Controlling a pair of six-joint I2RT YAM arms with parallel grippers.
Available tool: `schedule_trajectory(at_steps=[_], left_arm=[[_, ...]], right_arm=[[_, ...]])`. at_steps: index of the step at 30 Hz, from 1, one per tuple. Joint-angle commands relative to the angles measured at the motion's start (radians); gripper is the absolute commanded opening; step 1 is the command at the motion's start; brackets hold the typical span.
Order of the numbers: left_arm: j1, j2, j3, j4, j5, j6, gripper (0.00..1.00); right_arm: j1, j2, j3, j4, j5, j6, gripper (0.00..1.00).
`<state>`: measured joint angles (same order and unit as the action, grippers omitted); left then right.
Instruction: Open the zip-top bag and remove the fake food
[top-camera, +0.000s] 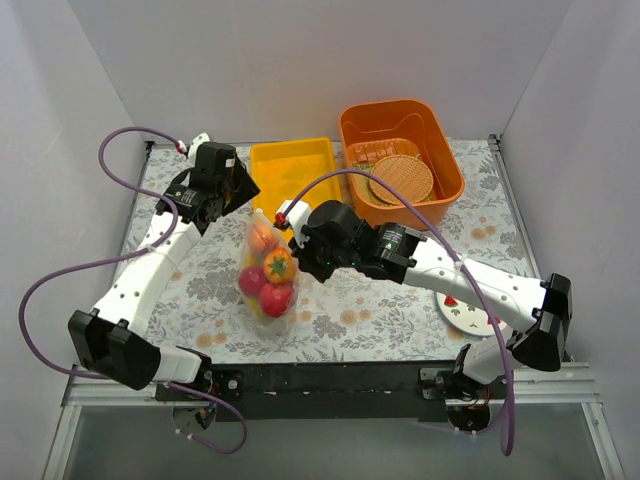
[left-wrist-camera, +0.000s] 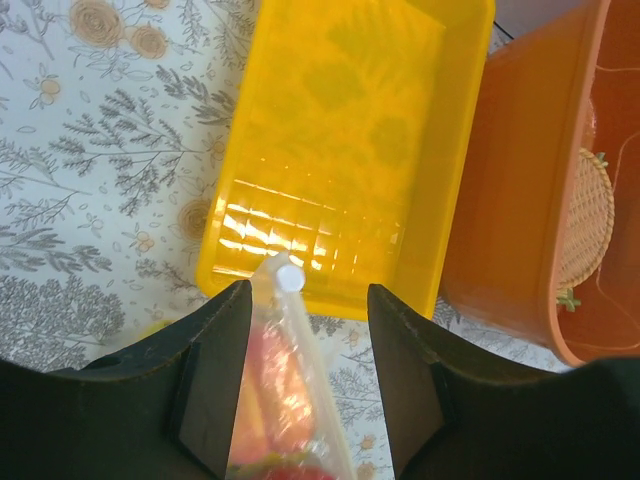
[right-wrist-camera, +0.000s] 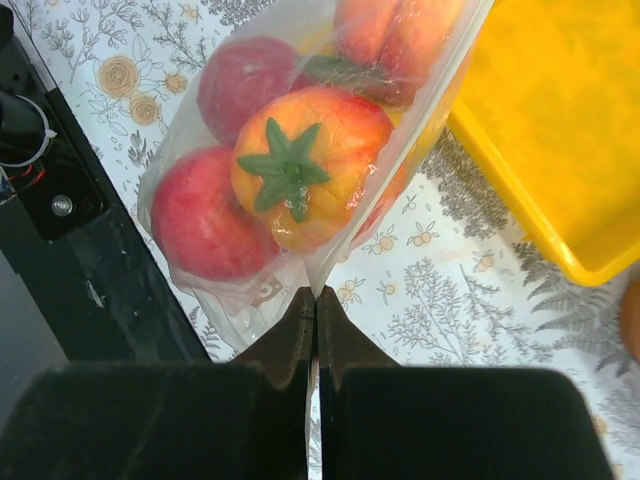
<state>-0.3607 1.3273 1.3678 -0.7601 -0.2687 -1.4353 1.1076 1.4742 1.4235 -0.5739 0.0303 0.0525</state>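
The clear bag (right-wrist-camera: 250, 300) is held up above the table (top-camera: 350, 320), just beside the yellow tray (top-camera: 295, 170), on the side nearer the arms. The toy food (right-wrist-camera: 300, 165) is all staying inside the bag: red ones, a peach one, and an orange one with a green star on top.

The right tool (right-wrist-camera: 315, 305) is pinching one thin edge of the bag, with its two fingers pressing tight together on the plastic. The left tool (left-wrist-camera: 308, 300) is hanging partly open over the end of the bag closest to the yellow tray. The bag's edge and its little white slider (left-wrist-camera: 288, 275) are showing between the fingers.

An orange bin (top-camera: 440, 150) is standing right next to the yellow tray.
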Motion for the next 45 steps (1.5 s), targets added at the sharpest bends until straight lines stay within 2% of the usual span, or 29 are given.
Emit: schedule_trajectory(at_steps=[1, 5, 14, 17, 19, 32, 39, 45], left_arm=[[0.009, 0.045, 0.1, -0.037, 0.026, 0.01, 0.49], [0.011, 0.07, 0.12, -0.07, 0.016, -0.008, 0.47], [0.012, 0.05, 0.031, -0.111, -0.084, -0.089, 0.46], [0.026, 0.052, 0.017, -0.104, -0.055, -0.1, 0.52], [0.037, 0.076, 0.042, -0.117, 0.0, -0.105, 0.52], [0.066, 0.168, 0.123, -0.131, 0.141, -0.128, 0.53], [0.063, 0.142, 0.07, -0.168, 0.141, -0.117, 0.54], [0.062, 0.075, -0.024, -0.176, 0.152, -0.111, 0.51]], right_arm=[[0.055, -0.028, 0.107, -0.032, 0.158, -0.094, 0.01], [0.075, -0.028, 0.135, -0.049, 0.206, -0.114, 0.01], [0.112, -0.011, 0.173, -0.083, 0.284, -0.138, 0.01], [0.123, -0.018, 0.169, -0.077, 0.299, -0.146, 0.01], [0.127, -0.028, 0.154, -0.057, 0.303, -0.148, 0.01], [0.195, -0.006, 0.141, -0.026, 0.359, -0.184, 0.01], [0.248, 0.037, 0.183, -0.05, 0.41, -0.197, 0.01], [0.258, 0.055, 0.169, -0.046, 0.421, -0.195, 0.01]])
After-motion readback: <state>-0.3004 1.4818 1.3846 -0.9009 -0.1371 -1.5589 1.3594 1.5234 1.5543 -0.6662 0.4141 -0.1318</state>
